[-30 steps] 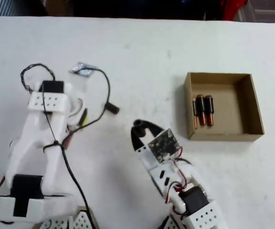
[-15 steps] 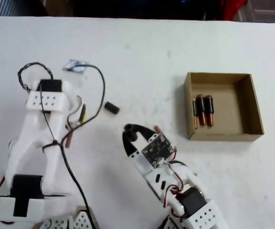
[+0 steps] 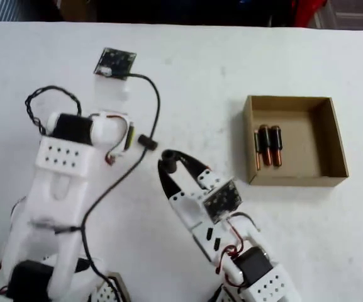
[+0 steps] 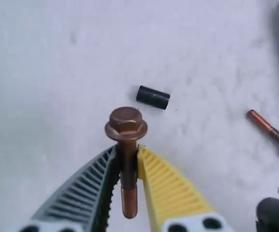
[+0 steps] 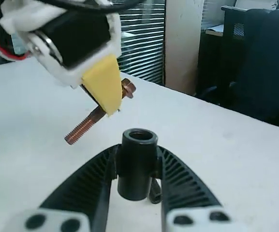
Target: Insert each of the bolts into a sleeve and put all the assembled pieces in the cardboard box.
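Left jaws brought one bolt [image 4: 126, 145] near right jaws' sleeve [image 5: 138, 162] (three pieces [image 3: 267, 146] boxed).

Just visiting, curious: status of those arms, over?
Left gripper shut on bolt. Right gripper shut on upright sleeve. Second sleeve loose on table.

We see a shiny copper metal bolt [image 4: 125, 126] with a six-sided head. The left gripper [image 4: 126, 149] pinches its stem, and the head sticks out past the tips. A short black tube sleeve [image 5: 138, 166] stands upright in the right gripper [image 5: 137, 151], hole up. A second small black sleeve [image 4: 153, 97] lies on its side just past the held bolt's head. Another copper bolt [image 4: 270, 133] lies flat, off to one side of the left gripper. The open brown cardboard box [image 3: 294, 102] sits apart from the right gripper. Three put-together pieces [image 3: 267, 146] lie side by side in it.
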